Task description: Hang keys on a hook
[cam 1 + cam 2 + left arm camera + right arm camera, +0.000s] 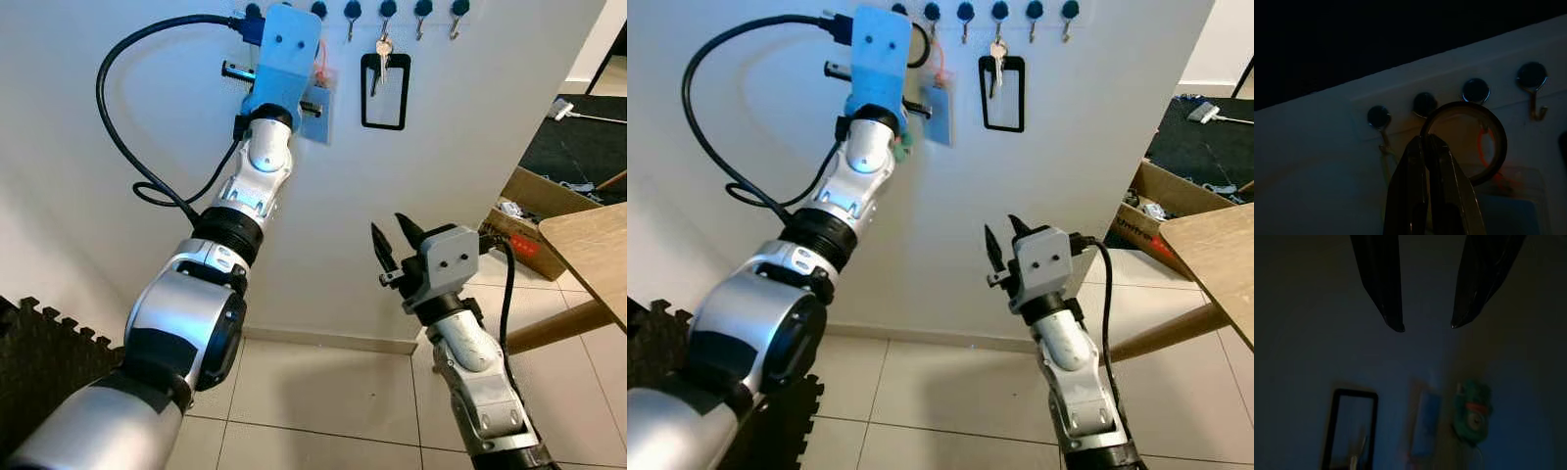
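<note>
We find the left claw (1425, 147) raised to the row of hooks (1533, 93) along the top edge of the wall, its fingers pressed together on the key ring (1464, 142), which sits just beside the second and third hooks. A blue tag (318, 108) and orange cord hang below it. We judge the hanging step is in hand but not done; the next move calls for lowering the ring over a hook tip before release. The right claw (397, 240) hovers low, fingers parted, empty. Another key set (383, 59) already hangs on a hook further along.
</note>
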`<state>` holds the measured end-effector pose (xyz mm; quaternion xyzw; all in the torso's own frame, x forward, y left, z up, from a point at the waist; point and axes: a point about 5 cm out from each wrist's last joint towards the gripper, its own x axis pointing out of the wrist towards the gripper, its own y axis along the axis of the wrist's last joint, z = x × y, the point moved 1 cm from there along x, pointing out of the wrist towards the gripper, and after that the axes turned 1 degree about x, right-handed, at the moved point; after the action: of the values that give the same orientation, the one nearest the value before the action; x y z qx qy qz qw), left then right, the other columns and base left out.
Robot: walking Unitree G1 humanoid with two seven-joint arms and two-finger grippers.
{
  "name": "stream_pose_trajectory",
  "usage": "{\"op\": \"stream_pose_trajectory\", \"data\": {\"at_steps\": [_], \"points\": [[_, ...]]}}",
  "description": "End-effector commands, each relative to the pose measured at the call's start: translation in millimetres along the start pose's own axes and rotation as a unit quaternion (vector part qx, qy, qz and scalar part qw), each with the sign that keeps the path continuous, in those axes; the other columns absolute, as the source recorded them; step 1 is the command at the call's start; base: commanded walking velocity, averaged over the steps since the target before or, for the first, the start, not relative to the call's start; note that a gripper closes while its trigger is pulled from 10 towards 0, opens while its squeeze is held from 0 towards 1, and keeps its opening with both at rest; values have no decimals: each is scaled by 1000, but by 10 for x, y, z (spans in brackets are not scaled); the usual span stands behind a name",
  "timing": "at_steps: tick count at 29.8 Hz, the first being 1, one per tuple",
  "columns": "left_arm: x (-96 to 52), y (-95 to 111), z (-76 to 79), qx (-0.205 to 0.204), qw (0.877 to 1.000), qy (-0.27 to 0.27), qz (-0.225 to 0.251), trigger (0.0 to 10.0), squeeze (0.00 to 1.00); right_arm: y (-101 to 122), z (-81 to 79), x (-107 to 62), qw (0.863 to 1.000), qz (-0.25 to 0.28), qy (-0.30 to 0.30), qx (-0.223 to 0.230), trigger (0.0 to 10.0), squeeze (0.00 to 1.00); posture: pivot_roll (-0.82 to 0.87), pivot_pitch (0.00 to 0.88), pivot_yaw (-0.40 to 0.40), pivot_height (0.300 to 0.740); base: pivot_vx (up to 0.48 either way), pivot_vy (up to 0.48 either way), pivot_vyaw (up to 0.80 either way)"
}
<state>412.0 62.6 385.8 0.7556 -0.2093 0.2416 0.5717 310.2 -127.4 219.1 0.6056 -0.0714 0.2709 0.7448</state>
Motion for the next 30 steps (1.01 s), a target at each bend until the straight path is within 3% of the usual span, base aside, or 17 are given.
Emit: {"op": "stream_pose_trajectory", "data": {"at_steps": [1, 9, 19, 20, 23, 30], "points": [[34, 53, -35, 3, 1000, 6, 8, 10000, 0, 60, -36, 15, 1000, 15, 5, 0, 10000, 0, -41, 237, 109, 740, 0, 0, 0], [58, 70, -33, -23, 1000, 12, -3, 10000, 0, 129, -24, 72, 1000, 29, 0, -5, 10000, 0, -49, 241, 115, 740, 0, 0, 0], [101, 115, -94, -19, 1000, 22, 0, 10000, 0, 314, -26, 140, 998, 62, 3, -18, 10000, 0, -52, 241, 130, 740, 0, 0, 0], [114, 113, -125, -19, 1000, 24, -3, 10000, 0, 451, -16, 194, 996, 87, -1, -23, 10000, 0, -53, 241, 137, 740, 0, 0, 0], [124, 122, -134, -21, 1000, 23, -5, 10000, 0, 524, -5, 226, 995, 101, -3, -26, 10000, 0, -53, 241, 140, 740, 0, 0, 0], [139, 152, -77, -23, 1000, 13, -13, 10000, 0, 564, 13, 260, 994, 108, -6, -32, 10000, 0, -64, 241, 146, 740, 0, 0, 0]]}}
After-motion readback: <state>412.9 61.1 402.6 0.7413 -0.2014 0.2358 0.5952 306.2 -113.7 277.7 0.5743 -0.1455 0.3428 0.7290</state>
